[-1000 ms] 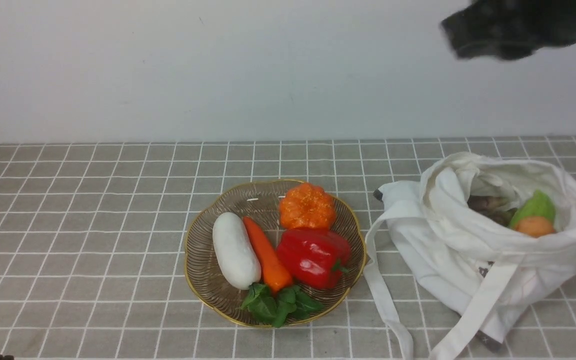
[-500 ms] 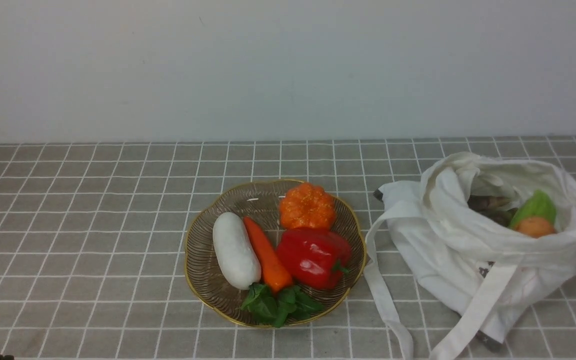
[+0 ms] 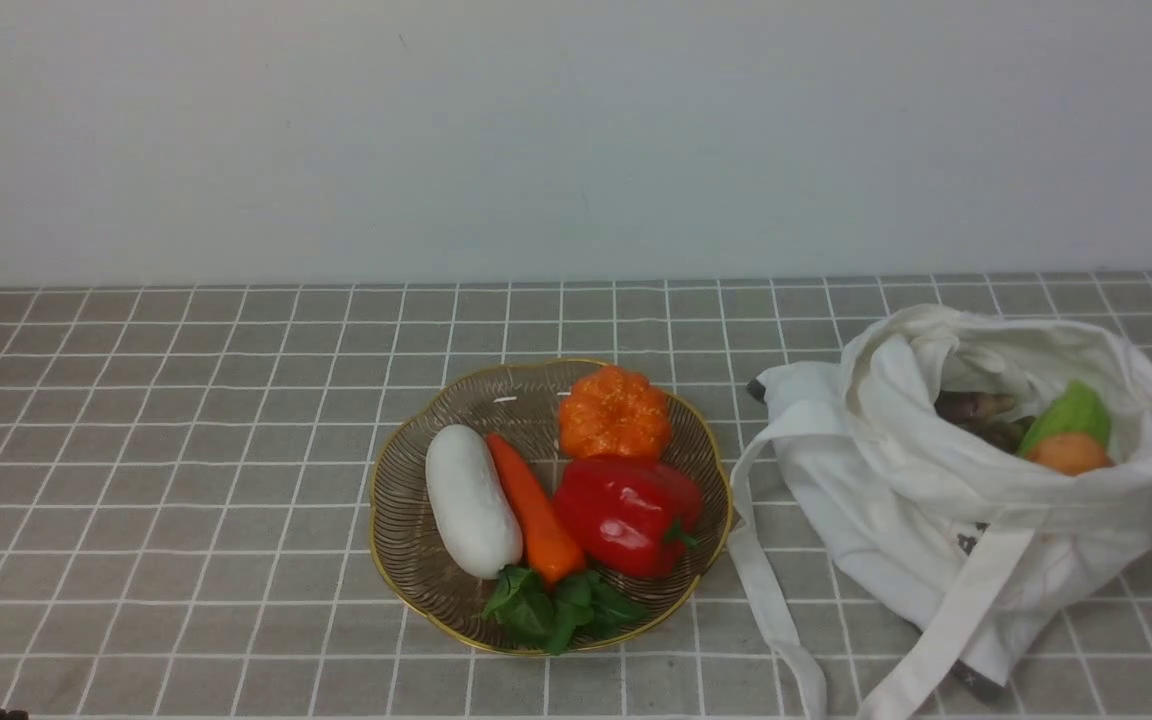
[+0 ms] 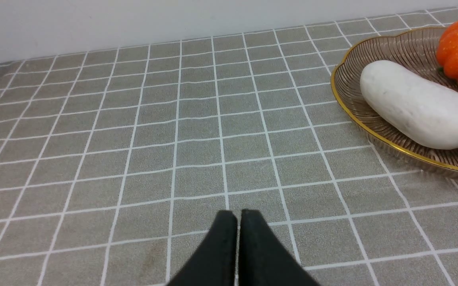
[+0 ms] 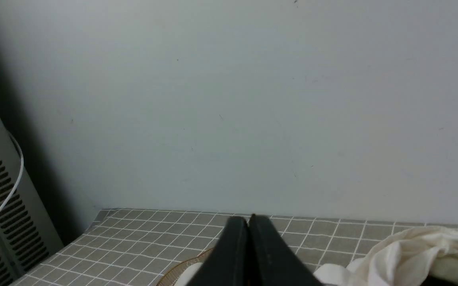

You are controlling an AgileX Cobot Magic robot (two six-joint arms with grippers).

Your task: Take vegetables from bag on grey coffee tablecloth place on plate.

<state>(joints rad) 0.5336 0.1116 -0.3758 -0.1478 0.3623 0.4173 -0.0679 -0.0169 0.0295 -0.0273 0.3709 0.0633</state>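
Right pincer: fully closed, nothing in its grip. Left pincer: fingertips together, likewise holding nothing. Red pepper: in the plate, well apart from the left pincer, beside the carrot (green stem attached). White bag: on the tablecloth, apart from both pincers.

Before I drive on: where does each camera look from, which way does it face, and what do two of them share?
Front: robot's side, between the arms, facing forward onto plate and bag; a dark sliver at the near-left corner, perhaps the left arm.
Left wrist: looks over tablecloth to the plate's left part; left gripper shows, shut.
Right wrist: faces mostly wall; right gripper shows, shut.
Front and left wrist share the white vegetable.
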